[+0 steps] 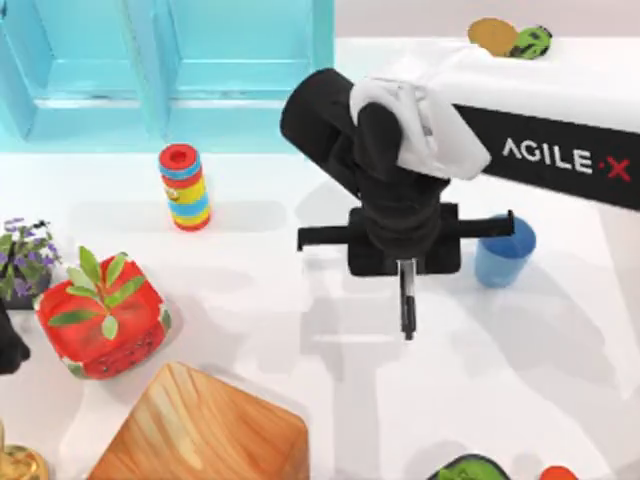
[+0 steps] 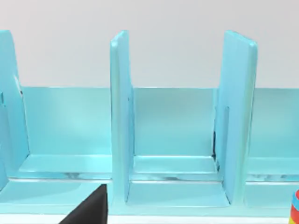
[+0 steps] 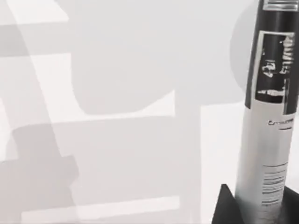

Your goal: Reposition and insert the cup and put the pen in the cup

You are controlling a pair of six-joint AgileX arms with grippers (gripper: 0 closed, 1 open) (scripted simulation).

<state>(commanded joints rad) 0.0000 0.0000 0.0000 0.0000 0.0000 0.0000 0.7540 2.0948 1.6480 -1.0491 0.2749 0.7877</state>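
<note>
Right claw [image 1: 405, 268]: near the middle of the surface [image 1: 300, 330], pinching the pen [image 1: 407, 300] by one end, as the right wrist view shows it seated between the dark finger parts.
Pen axis: in the top view it runs straight out from under the claw toward the near edge; whether it hangs fully upright or tilted I cannot tell.
Cup [image 1: 504, 252]: stands open-mouth-up on the surface, just to the right of the right claw, apart from the pen.
Turning relation: the cup lies to the right of the held pen, so the carry is a short sideways shift, by my judgement.
Nearer arm: the right one, already at the cup's side.
Left claw: parked facing the turquoise rack [image 2: 177, 140]; its state I cannot tell.
</note>
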